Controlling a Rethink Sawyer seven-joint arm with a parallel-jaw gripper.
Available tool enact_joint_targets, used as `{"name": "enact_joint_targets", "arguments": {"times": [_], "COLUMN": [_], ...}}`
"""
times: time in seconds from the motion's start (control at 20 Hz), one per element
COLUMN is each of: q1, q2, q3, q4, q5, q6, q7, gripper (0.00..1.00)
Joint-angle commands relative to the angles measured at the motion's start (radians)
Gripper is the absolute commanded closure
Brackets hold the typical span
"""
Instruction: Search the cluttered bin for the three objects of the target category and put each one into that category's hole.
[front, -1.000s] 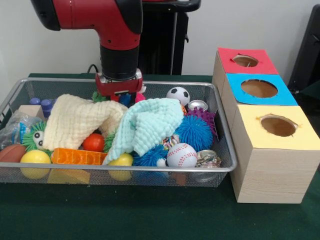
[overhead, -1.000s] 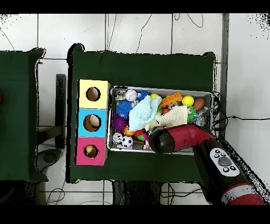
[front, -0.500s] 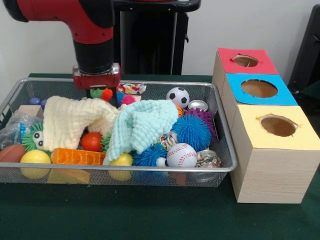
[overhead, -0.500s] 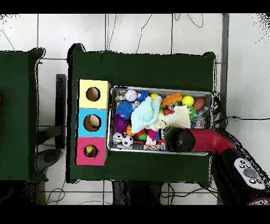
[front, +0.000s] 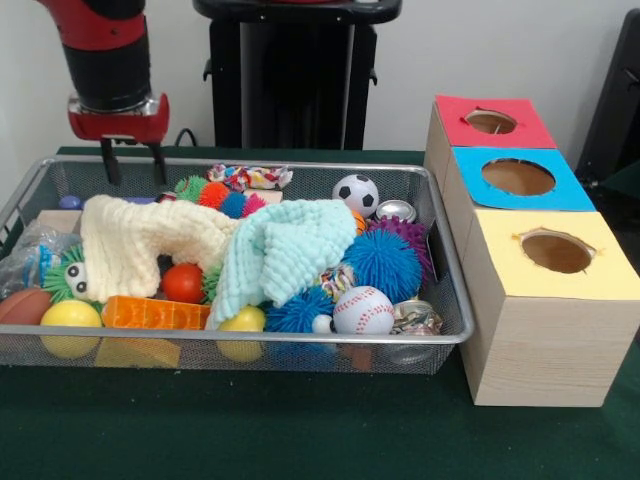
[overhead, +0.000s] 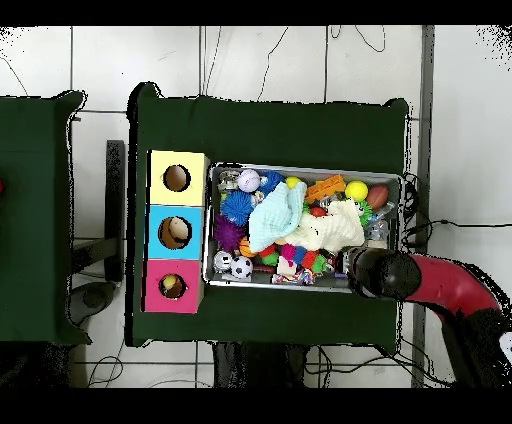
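— Where is the gripper (front: 130, 165)?

— It hangs above the far left corner of the wire bin (front: 455, 325); its jaws stand apart and hold nothing.

— What lies in the bin?

— A cream cloth (front: 150, 240) is draped over the left half, and a mint cloth (front: 285, 250) lies just right of it, touching it. A baseball (front: 363, 310) sits at the near right, beside a blue spiky ball (front: 385, 262). A soccer ball (front: 356, 191) rests against the far wall. A red ball (front: 185, 284) peeks from under the cream cloth, with an orange block (front: 155, 314) in front of it.

— And the holes?

— Three boxes stand right of the bin on the green counter (front: 300, 430): the yellow box (front: 550, 250) nearest, the blue box (front: 518, 178) behind it, the red box (front: 492, 121) farthest.
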Motion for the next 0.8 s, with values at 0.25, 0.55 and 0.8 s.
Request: {"name": "enact_joint_targets", "arguments": {"times": [0.25,0.55,0.8], "q1": [-0.051,-0.081,-0.115], "q2": [0.006,0.110,0.202], "q3": [0.103,0.082,0.081], "q4": [-0.028,-0.063,-0.105], "q5": [-0.026,-0.140,-0.223], "q6": [0.094,-0.072,-0.169], "q7": [-0.208,-0.186,-0.174], "gripper": [0.00,0.00,0.00]}}
